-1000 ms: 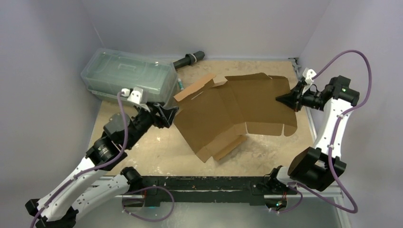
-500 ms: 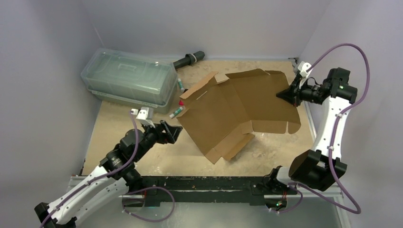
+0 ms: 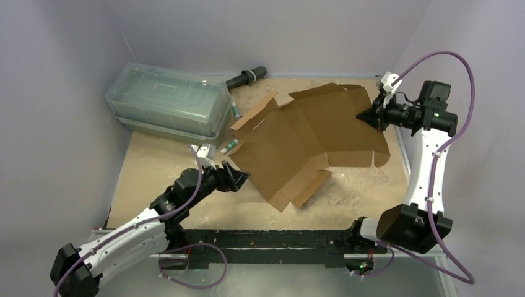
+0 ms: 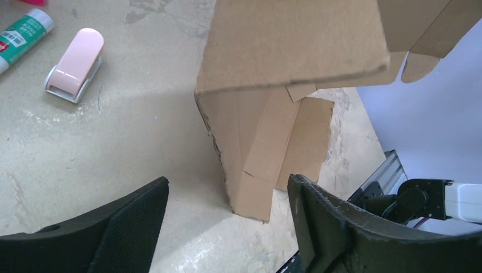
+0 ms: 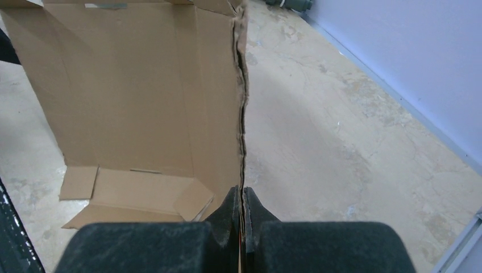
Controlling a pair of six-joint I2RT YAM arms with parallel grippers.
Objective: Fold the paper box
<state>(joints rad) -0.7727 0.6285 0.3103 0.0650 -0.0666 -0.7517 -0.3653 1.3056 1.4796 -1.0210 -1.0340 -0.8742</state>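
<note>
R end effector clamped on paper box edge; L end effector apart, empty, near box.

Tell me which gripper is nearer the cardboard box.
Right. The right gripper is shut on the paper box's right edge; the left gripper hangs open just short of its left side, not touching.

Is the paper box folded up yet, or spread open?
Spread: the paper box is a creased open sheet, flaps loose, one edge pinched in the right gripper.
</note>
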